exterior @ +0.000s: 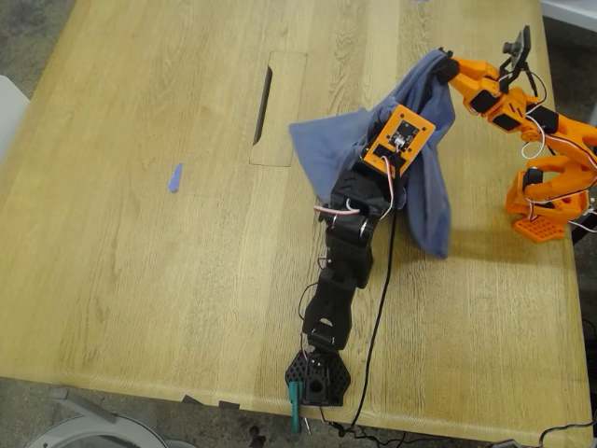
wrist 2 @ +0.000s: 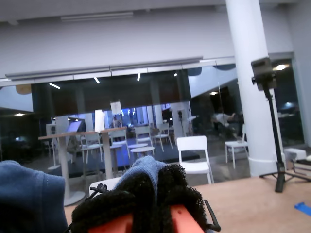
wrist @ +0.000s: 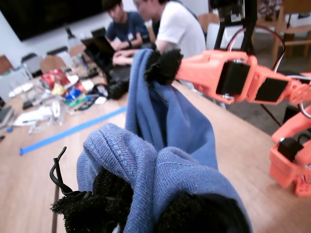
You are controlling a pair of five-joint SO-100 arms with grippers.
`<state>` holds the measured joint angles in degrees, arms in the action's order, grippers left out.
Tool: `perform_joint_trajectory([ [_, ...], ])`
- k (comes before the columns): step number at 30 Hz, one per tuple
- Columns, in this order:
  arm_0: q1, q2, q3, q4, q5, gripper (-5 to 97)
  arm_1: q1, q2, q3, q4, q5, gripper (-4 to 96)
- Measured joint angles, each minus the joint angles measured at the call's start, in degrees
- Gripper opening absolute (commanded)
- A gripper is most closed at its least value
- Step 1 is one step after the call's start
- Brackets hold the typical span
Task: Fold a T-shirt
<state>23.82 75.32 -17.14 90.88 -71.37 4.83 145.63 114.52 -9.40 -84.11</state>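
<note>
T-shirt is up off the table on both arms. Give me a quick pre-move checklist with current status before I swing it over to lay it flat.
1. My first gripper shut on the T-shirt: ok, cloth bunched between its foam-padded jaws.
2. My second gripper shut on the T-shirt: ok, blue fold pinched at its tip.
3. Shirt spread flat between the grips: not ok, it hangs bunched and draped.
4. Which parts of the shirt are held (shoulders, hem): cannot tell.
5. Landing area on the table: ok, bare wood apart from a small blue tape strip.
6. Black cable away from the cloth: cannot tell, it runs close under the hanging hem.

The T-shirt (exterior: pixel 420 159) — blue, bunched — hangs lifted above the table.
</note>
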Motion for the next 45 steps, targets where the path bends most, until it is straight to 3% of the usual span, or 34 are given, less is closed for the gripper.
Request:
perform_joint_trajectory([
  [13, 0.44, 6.77, 0.0, -4.57, 0.35, 0, -0.09, -1.41, -11.16, 0.88, -1.76, 0.0],
  [45, 6.06, 15.64, 0.0, 0.0, 2.46, 0, 1.85, 0.26, -24.43, 20.65, -1.76, 0.0],
])
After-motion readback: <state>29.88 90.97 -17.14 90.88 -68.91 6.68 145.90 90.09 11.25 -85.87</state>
